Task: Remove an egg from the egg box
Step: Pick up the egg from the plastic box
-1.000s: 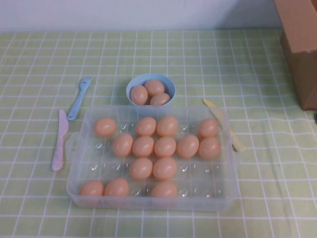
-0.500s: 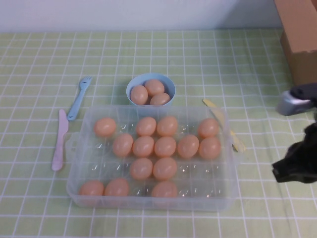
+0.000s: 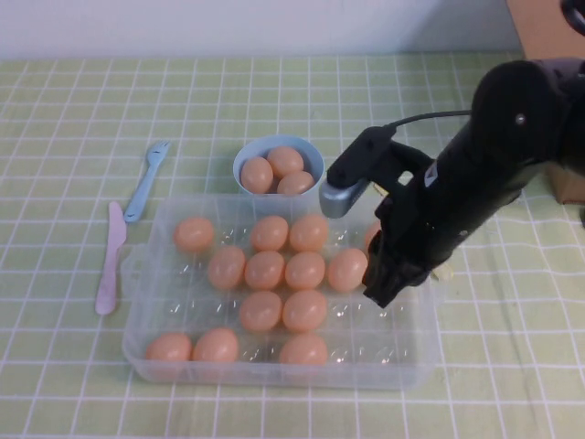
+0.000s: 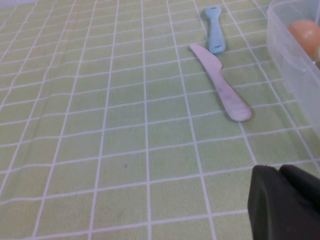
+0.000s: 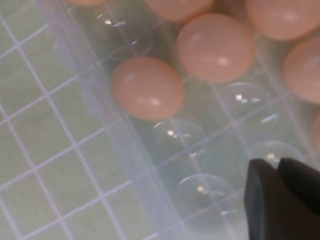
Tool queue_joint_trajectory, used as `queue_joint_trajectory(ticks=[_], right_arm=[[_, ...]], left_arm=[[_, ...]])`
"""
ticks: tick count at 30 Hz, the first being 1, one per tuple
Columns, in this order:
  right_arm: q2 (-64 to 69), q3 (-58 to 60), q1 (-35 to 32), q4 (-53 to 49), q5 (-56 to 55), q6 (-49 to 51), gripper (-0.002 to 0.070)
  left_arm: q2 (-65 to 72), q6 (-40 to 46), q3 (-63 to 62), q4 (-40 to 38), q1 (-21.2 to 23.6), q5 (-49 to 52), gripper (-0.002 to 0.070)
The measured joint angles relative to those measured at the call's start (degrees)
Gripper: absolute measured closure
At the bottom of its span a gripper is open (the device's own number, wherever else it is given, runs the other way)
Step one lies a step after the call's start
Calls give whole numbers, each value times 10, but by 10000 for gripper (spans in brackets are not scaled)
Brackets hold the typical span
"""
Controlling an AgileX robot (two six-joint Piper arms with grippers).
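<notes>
While its fingers are pressed together on nothing, the right gripper hangs over the right side of the egg box, a clear dimpled plastic tray on the green checked tablecloth. Just beside the fingertips lies an egg, smooth, matte and orange-tan like the others in the tray. The left gripper sits low above the cloth, near the pink knife; I cannot tell its state.

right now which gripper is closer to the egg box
Right. The right gripper hangs over the egg box at its right side, fingers shut, holding nothing. The left gripper sits outside it, over the tablecloth near the pink knife.
</notes>
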Motion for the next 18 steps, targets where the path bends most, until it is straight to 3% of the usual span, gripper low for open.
queue_joint_trajectory(ticks=[3, 8, 10, 13, 18], right_arm=[[37, -40, 0, -1, 0, -72, 589], [78, -76, 0, -2, 0, -240, 319], [89, -81, 0, -2, -3, -314, 245], [108, -88, 0, -2, -17, -379, 195], [143, -110, 0, -7, -30, -429, 178]], left_arm=[[0, 0, 0, 0, 0, 0, 680], [0, 0, 0, 0, 0, 0, 680], [0, 0, 0, 0, 0, 0, 680], [0, 0, 0, 0, 0, 0, 680], [0, 0, 0, 0, 0, 0, 680]])
